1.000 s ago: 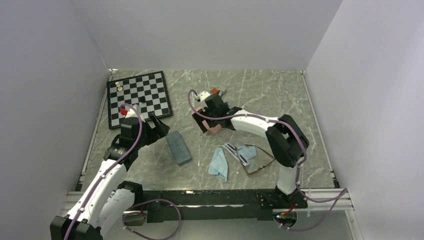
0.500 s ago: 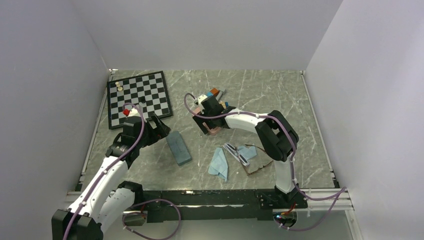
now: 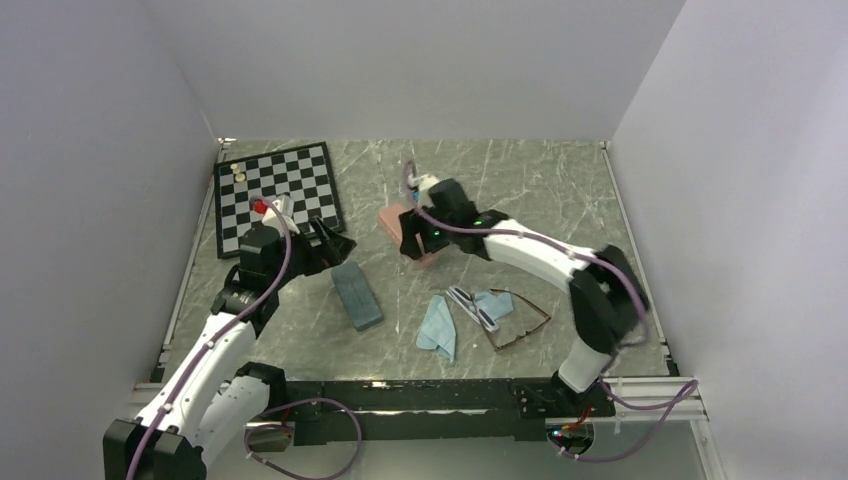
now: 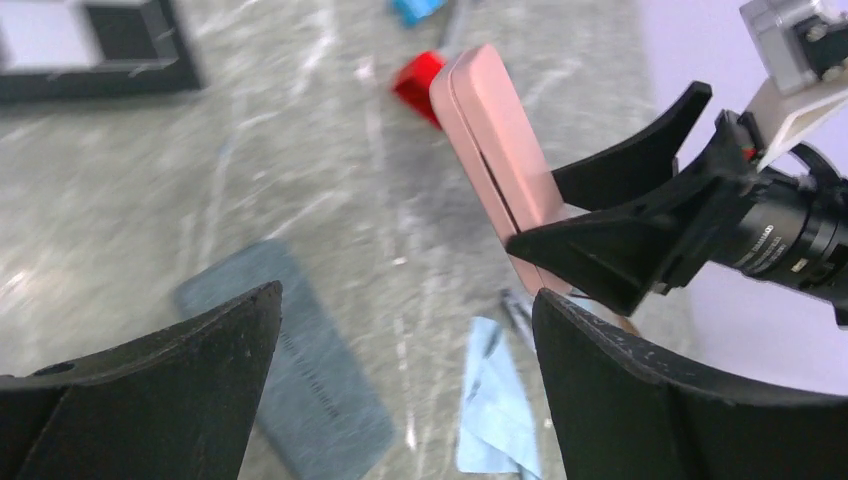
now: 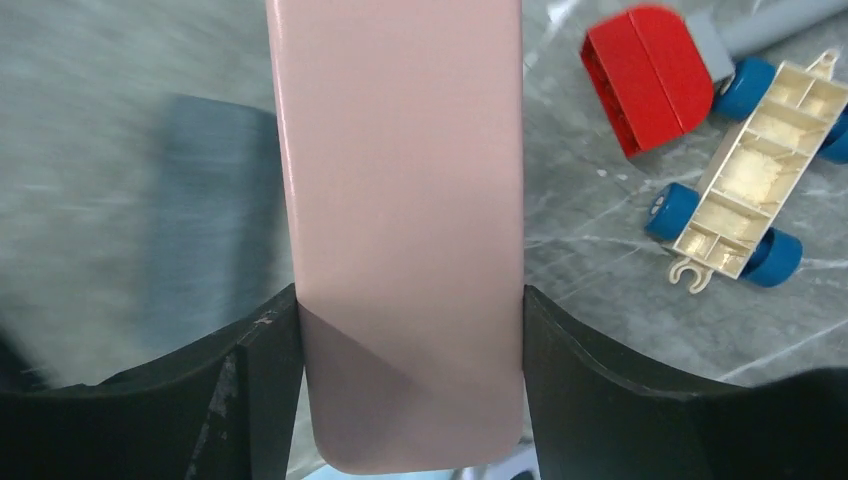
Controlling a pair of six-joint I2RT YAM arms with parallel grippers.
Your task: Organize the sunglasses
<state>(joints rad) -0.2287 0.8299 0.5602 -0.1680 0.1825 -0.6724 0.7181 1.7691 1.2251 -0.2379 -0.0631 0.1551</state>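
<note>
Two pairs of sunglasses lie on the marble table near the front: a pale-framed pair with dark lenses point(image 3: 474, 307) and a thin reddish-brown pair point(image 3: 520, 324) just right of it. My right gripper point(image 3: 415, 241) point(image 5: 410, 385) is farther back, away from both pairs. Its fingers press both long sides of a pink case point(image 3: 403, 228) point(image 5: 400, 190). My left gripper point(image 3: 336, 244) point(image 4: 408, 300) is open with nothing in it. It hangs above the far end of a slate-blue case point(image 3: 357, 295) point(image 4: 290, 370).
A chessboard point(image 3: 278, 195) lies at the back left. A red block point(image 5: 650, 75) and a cream toy chassis with blue wheels point(image 5: 735, 220) sit just beyond the pink case. Two light blue cloths point(image 3: 438, 328) point(image 3: 495, 302) lie beside the sunglasses.
My right gripper has closed in on the pink case and its arm has swung right. My left gripper has shifted a little back and right, still open.
</note>
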